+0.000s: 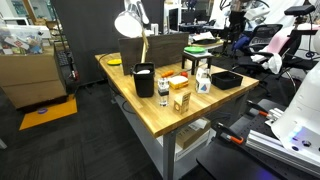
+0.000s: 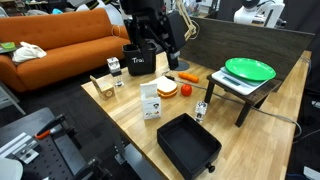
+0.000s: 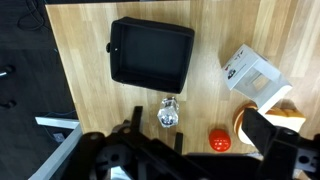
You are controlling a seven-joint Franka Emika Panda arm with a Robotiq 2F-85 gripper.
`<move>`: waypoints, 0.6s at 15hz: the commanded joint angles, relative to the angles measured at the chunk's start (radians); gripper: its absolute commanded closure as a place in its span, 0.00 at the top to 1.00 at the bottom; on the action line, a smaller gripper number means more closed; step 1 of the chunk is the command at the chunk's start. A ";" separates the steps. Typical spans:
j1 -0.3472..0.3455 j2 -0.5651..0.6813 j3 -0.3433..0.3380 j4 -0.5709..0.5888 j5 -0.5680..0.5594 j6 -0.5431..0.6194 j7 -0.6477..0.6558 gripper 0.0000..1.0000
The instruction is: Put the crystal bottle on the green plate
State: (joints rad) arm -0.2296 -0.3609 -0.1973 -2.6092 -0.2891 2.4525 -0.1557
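The crystal bottle (image 3: 168, 113) is a small clear faceted bottle that stands upright on the wooden table. It sits between the black tray (image 3: 150, 52) and the green plate's stand. It also shows in both exterior views (image 2: 201, 108) (image 1: 203, 80). The green plate (image 2: 250, 70) lies on a small raised stand at the table's far side, and it shows in an exterior view (image 1: 193, 50) too. My gripper (image 3: 200, 130) hangs high above the table, open and empty (image 2: 150, 52). The bottle is below its left finger.
A red ball (image 3: 219, 140) and a stack of bread slices (image 3: 265, 120) lie near the bottle. A black bin (image 2: 135, 62), a small box (image 2: 103, 85) and a small bottle (image 2: 113, 68) stand at one table end. An orange couch (image 2: 60, 45) is behind.
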 commanded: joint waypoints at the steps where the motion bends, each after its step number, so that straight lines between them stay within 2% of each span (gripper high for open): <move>1: 0.019 0.099 -0.051 0.060 0.050 0.084 -0.107 1.00; 4: 0.046 0.178 -0.075 0.098 0.124 0.138 -0.217 1.00; 5: 0.017 0.130 -0.051 0.064 0.084 0.110 -0.151 1.00; 9: 0.020 0.144 -0.050 0.070 0.091 0.114 -0.156 1.00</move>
State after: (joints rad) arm -0.2067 -0.2167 -0.2518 -2.5395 -0.1992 2.5683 -0.3117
